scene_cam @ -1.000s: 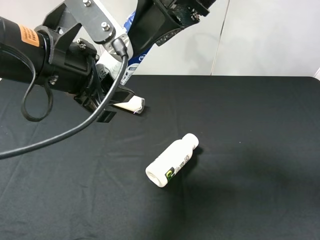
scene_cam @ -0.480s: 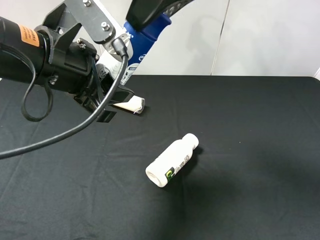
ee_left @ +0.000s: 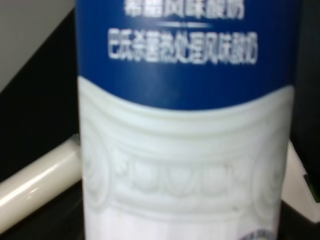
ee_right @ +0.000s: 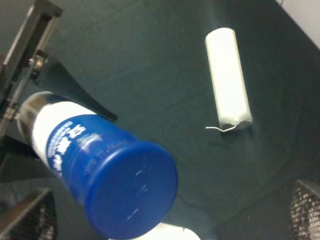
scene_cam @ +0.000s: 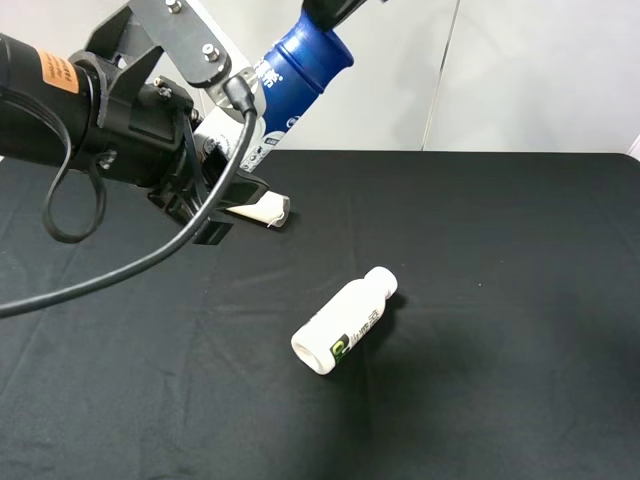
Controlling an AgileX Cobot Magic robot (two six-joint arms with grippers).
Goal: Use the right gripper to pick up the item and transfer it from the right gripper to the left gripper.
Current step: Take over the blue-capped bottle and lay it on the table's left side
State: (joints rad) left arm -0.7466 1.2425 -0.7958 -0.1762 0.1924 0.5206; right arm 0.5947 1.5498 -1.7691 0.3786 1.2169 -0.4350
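exterior high view. catalogue of the worktop (scene_cam: 500,300), covered in black cloth: three containers, two grippers.

1. the item (scene_cam: 300,70), one. slim white bottle with a dark-blue cap and a blue-and-white label. it is raised clear of the worktop and tilted, cap end uppermost, base end down in the left gripper (scene_cam: 238,190). the cap is on and the contents are not visible. the left wrist view is filled by its label and embossed white body.

2. all-white bottle (scene_cam: 345,335), one. it has a green-black logo and a white cap, which is on. it lies on its side near the middle of the worktop, well apart from both grippers. contents not visible.

3. plain white tube (scene_cam: 258,212), one. it lies on the worktop just behind the left gripper.

4. left gripper, one, on the arm with the orange sticker (scene_cam: 57,72). its fingers are closed on either side of the item's base end and carry it.

5. right gripper (scene_cam: 335,8), one. only its tip shows at the top edge, just above the blue cap. in the right wrist view its meshed pads (ee_right: 306,210) stand wide apart, clear of the cap and holding nothing.
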